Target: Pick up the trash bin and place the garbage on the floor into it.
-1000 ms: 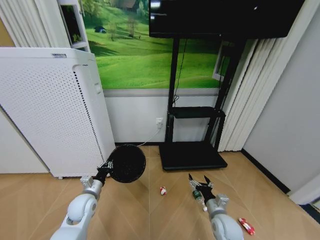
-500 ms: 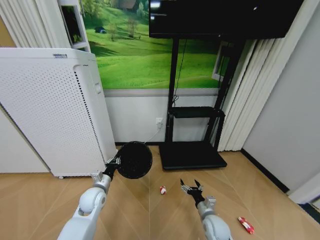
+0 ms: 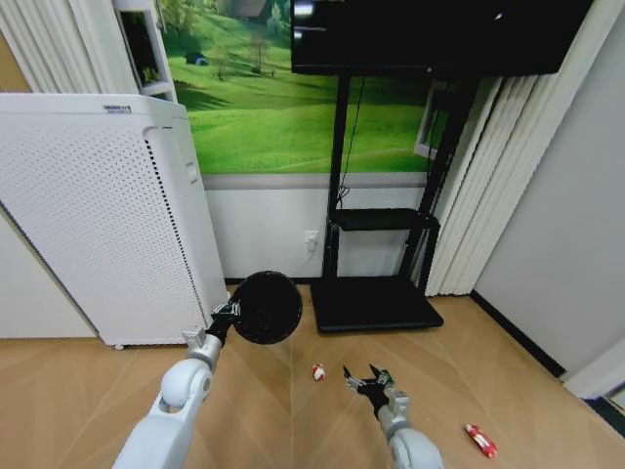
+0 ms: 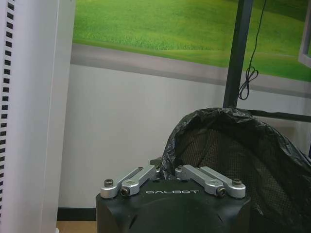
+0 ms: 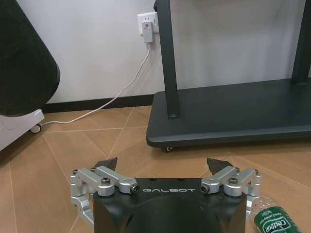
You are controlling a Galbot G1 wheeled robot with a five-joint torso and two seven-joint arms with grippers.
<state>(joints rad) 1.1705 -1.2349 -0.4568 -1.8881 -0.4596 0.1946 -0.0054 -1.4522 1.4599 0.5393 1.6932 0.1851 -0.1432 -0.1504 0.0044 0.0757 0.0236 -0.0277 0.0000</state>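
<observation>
Landmark: black TV stand base (image 3: pixel 376 305) on the wood floor (image 3: pixel 88 391).

Far to the left of the stand, against the wall: tall white perforated appliance (image 3: pixel 103 215).

Between appliance and stand base, raised off the floor: trash bin (image 3: pixel 268 307), black, round, lined with a black bag, tipped so the dark mouth faces the head camera. Gripped at the rim by the left gripper (image 3: pixel 224 316), fingers closed narrow on the bag-covered edge; in the left wrist view, same left gripper (image 4: pixel 167 171) pinching the bin (image 4: pixel 243 165) rim, mesh wall visible inside the crumpled liner.

In front of the stand base, near its left corner, lying on the floor: small white-and-red scrap (image 3: pixel 318 372).

Just right of that scrap, still in front of the stand base: right gripper (image 3: pixel 369 382), low over the floor, fingers spread wide, nothing between them. Right beside that gripper, touching or nearly so: clear bottle with green label (image 3: pixel 384 375); in the right wrist view, bottle (image 5: pixel 268 219) lying just outside one finger of the spread right gripper (image 5: pixel 163 165), stand base straight ahead, wall socket and white cable behind.

Farther right, in front of and beyond the stand base's right corner, well apart from the gripper: small red piece (image 3: pixel 480 441) on the floor.
</observation>
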